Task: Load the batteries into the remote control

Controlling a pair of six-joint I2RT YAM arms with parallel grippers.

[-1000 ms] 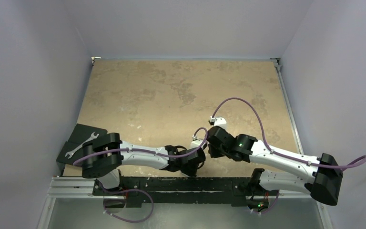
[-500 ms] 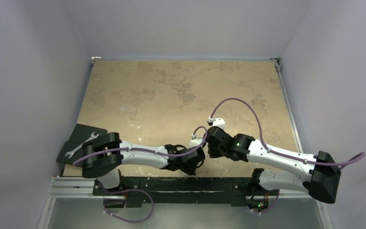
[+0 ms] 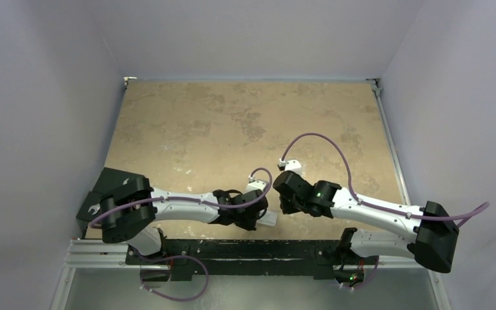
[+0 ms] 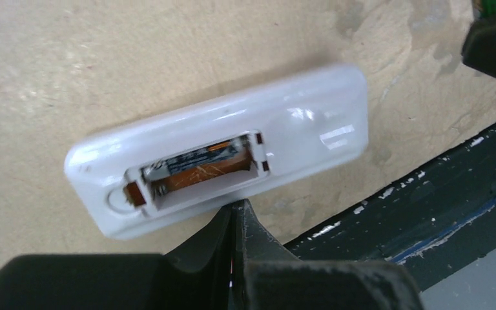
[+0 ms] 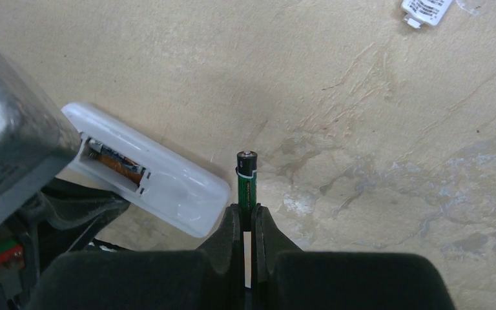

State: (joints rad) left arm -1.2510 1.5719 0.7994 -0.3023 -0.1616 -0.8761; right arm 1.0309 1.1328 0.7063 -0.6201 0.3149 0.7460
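Right jaws clamped on a green battery [image 5: 247, 184], left jaws closed on nothing, and the remote control [image 4: 310, 123] lies just beside both.

In my left wrist view the remote control lies face down on the desk [image 4: 103, 58], slanting from lower left to upper right. Its battery bay is open, with an orange-labelled battery [image 4: 197, 166] lying inside. My left jaws are pressed together at bottom centre, tips right at the remote's near long edge — touching or not, I cannot tell. In my right wrist view the green battery sticks straight out of my right jaws at centre frame, free end pointing up the picture, just right of the remote's rounded end and not touching it. From above, the remote shows only as a white sliver at lower centre.
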